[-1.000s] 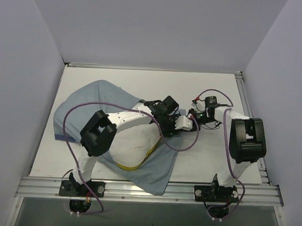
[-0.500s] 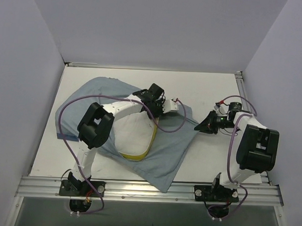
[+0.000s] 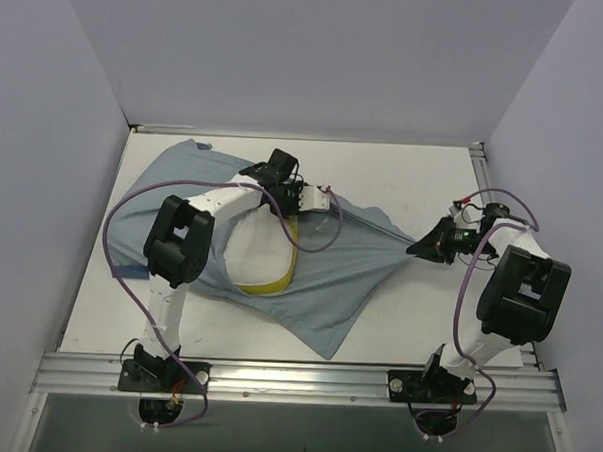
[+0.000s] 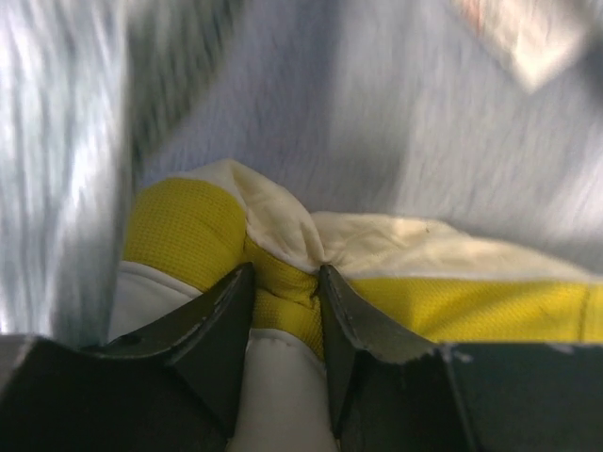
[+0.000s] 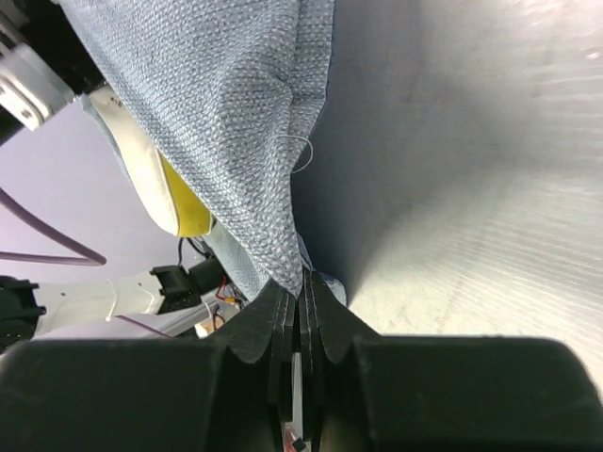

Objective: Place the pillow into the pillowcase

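The pillow (image 3: 252, 256) lies left of ctr on the table (image 3: 427, 322), nearer the left edge than the right. Only part of it is exposed: a white face w/ the yellow band curving along its right and near sides. The rest is under the pillowcase (image 3: 329, 282). The case shows its pale grey-blue face only. It spreads from near the far-left corner across the pillow and down toward the middle of the near edge, w/ one corner drawn out into a taut point toward the right edge. L gripper (image 4: 285, 282) sits at the pillow's far-right end. In the L wrist view its jaws are partly open, with a bunched fold of yellow band and cream fabric btwn them, grey-blue cloth just beyond. R gripper (image 5: 300, 294) is well apart from the L one, close to the right edge about halfway along it. Its jaws are pressed nearly together on the drawn-out corner of the case, the cloth rising from the tips in a tight fold above the bare tabletop.
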You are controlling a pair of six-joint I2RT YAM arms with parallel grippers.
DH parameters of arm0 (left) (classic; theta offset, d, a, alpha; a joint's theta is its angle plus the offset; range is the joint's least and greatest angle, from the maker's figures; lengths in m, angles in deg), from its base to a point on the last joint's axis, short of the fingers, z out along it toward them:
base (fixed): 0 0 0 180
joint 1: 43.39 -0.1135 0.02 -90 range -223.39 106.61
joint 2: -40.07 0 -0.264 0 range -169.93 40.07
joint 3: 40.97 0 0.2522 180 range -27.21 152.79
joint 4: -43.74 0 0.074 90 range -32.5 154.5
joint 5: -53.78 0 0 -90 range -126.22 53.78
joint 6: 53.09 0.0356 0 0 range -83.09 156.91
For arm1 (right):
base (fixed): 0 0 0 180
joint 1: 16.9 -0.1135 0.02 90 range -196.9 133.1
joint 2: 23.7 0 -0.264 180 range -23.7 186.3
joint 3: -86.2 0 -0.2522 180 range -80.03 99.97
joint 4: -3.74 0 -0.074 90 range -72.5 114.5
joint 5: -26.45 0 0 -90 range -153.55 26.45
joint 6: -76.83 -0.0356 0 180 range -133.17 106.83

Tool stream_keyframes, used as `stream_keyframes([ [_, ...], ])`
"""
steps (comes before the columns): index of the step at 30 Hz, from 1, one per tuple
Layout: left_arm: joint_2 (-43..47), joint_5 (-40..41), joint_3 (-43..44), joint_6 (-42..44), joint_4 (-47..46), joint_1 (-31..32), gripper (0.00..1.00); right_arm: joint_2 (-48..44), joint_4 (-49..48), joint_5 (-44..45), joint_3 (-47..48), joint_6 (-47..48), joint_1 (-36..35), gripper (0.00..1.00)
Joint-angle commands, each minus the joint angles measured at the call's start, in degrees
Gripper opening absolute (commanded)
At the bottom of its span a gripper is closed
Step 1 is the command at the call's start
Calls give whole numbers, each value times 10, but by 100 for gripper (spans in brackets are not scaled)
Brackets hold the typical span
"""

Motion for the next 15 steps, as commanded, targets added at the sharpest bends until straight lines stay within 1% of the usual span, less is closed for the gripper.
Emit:
stream_keyframes([
  [1, 41, 99, -10, 114, 44, -96, 45, 11, 75, 67, 44, 42, 64, 0],
  [3, 55, 43, 7, 102, 95, -77, 52, 21, 72, 61, 65, 36, 58, 0],
  [4, 69, 17, 13, 73, 117, -64, 54, 23, 66, 58, 70, 24, 50, 0],
  [5, 77, -28, 18, 55, 149, -48, 57, 25, 61, 58, 74, 17, 38, 0],
  [6, 83, -42, 21, 34, 158, -4, 61, 31, 52, 58, 80, 7, 13, 0],
  [7, 96, -57, 24, -14, 161, 18, 63, 35, 34, 55, 83, 0, -3, 0],
  [8, 101, -82, 25, -38, 166, 42, 64, 46, 21, 55, 87, -23, -19, 0],
  [9, 104, -94, 26, -64, 166, 80, 67, 55, 10, 58, 101, -33, -51, 0],
  [10, 107, -104, 35, -113, 167, 100, 68, 65, -8, 60, 112, -45, -65, 0],
  [11, 108, -113, 38, -137, 169, 114, 69, 76, -17, 62, 126, -56, -77, 0],
  [12, 108, -132, 40, -178, 170, 136, 70, 101, -25, 60, 139, -82, -89, 0],
  [13, 110, -137, 43, -194, 170, 144, 70, 112, -39, 60, 171, -93, -105, 0],
  [15, 112, -140, 34, -219, 172, 157, 70, 138, -56, 63, 197, -125, -117, 0],
])
